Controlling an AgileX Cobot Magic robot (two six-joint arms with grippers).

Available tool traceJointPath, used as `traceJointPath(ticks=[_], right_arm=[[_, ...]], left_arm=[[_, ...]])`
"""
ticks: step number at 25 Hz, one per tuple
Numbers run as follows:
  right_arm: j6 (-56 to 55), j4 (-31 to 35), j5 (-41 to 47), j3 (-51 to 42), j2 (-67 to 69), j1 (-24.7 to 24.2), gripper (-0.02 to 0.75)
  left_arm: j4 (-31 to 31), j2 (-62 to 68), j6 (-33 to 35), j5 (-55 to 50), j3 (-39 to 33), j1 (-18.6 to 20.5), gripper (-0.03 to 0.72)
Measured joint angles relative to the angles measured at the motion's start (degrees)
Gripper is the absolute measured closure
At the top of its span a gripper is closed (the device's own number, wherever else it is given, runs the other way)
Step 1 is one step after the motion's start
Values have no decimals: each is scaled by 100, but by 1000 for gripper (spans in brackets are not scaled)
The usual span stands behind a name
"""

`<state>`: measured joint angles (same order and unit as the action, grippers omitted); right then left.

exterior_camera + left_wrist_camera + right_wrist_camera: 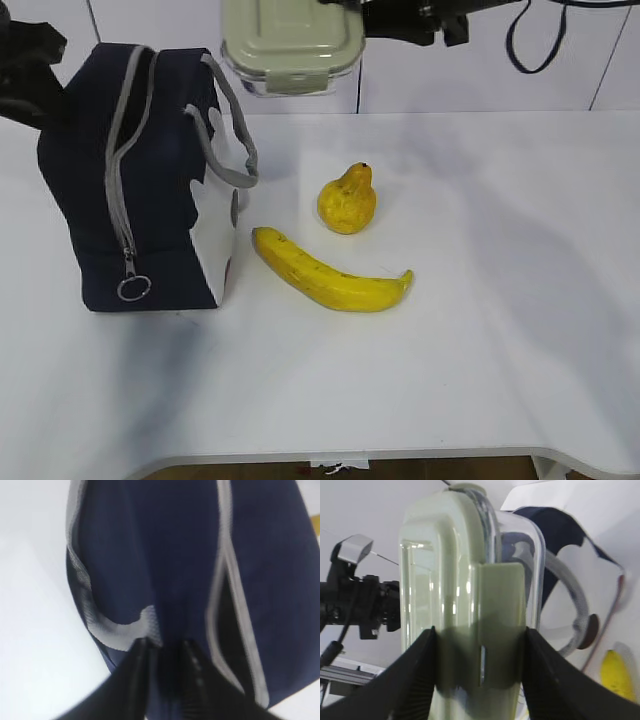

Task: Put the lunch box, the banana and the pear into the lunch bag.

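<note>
Currently right gripper [480, 665] clamps lunch box [292, 45] above lunch bag [150, 180]; left gripper [162, 652] pinches bag fabric, zipper slit narrow, box may snag.

White table [500, 350] before pale panelled wall [480, 80], soft shadows.

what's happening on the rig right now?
Right claw is clamped on the lunch box, holding it in the air above and just right of the lunch bag. Left claw is at the bag's navy fabric by the grey zipper, apparently pinching it. The bag's zipper is open. Pear and banana lie on the table.
</note>
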<state>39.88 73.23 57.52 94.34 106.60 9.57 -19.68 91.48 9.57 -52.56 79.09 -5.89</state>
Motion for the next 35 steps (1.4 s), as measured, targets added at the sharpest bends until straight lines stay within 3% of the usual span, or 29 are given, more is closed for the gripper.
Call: traceJointPath(ticks=[2,4,15,21,27,35], right_arm=[[-8,125,-94,0,84,170,376],[-8,210,-217,0,147,344,376],[3,766,-822,94,630,933,376],[183,819,-1378,106,868,963,376],[197,58,-1728,106,1017,897,376],[197,575,-1558,254,1017,970,376]], left_arm=[[-11,28,145,-94,23,0,657],[-11,28,241,-156,34,0,682],[-476,28,363,-235,44,0,688],[-727,28,485,-248,44,0,688],[-795,-31,502,-275,44,0,688],[-1129,-39,629,-268,44,0,688]])
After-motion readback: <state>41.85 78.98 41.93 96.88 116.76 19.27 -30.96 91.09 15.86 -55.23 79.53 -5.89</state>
